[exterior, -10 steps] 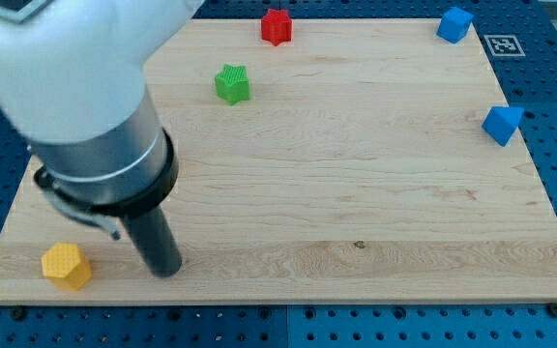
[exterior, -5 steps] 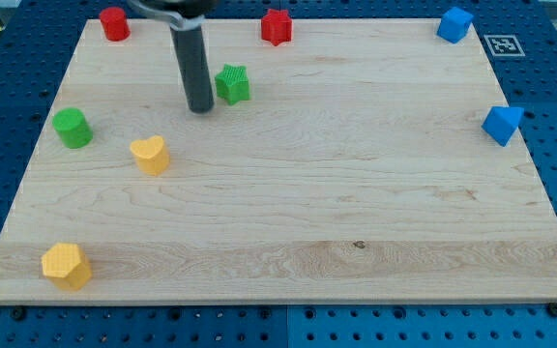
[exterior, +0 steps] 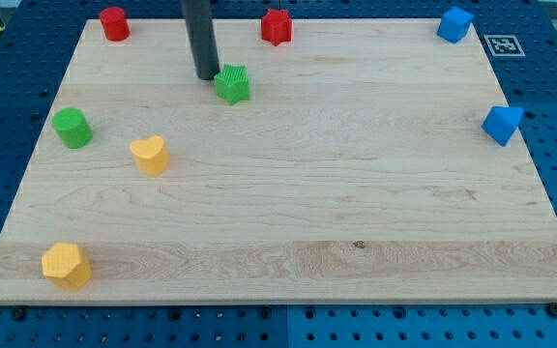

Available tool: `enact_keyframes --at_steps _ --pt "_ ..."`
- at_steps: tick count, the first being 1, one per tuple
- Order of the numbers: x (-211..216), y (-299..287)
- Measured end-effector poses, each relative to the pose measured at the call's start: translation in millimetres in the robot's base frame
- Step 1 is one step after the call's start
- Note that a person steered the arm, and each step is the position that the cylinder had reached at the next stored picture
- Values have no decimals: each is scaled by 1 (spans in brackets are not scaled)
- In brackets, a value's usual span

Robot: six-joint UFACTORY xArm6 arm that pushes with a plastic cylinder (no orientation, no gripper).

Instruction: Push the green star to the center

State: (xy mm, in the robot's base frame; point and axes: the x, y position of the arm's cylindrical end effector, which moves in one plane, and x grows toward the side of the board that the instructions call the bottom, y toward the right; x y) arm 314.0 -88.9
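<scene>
The green star (exterior: 232, 84) sits on the wooden board (exterior: 356, 193) toward the view's top, left of the middle. My tip (exterior: 207, 75) is just to the star's upper left, very close to it or touching its edge. The dark rod rises from there out of the view's top.
A red cylinder (exterior: 114, 22) and a red star (exterior: 277, 26) lie along the top edge. A green cylinder (exterior: 71, 128), a yellow heart (exterior: 150, 154) and a yellow hexagon (exterior: 66, 265) lie on the left. Two blue blocks (exterior: 454, 23) (exterior: 502, 125) lie on the right.
The rod swept from the bottom left up to beside the green star, then moved a little further up to the star's upper left. The blocks have not moved.
</scene>
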Motion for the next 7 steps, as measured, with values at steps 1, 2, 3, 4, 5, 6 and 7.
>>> enact_keyframes --at_steps 1,2,3,4,5,6,7 --pt "22 27" --pt "36 47" --pt "29 70" --pt "41 75" --pt "61 75" --pt "83 75" --pt "109 78"
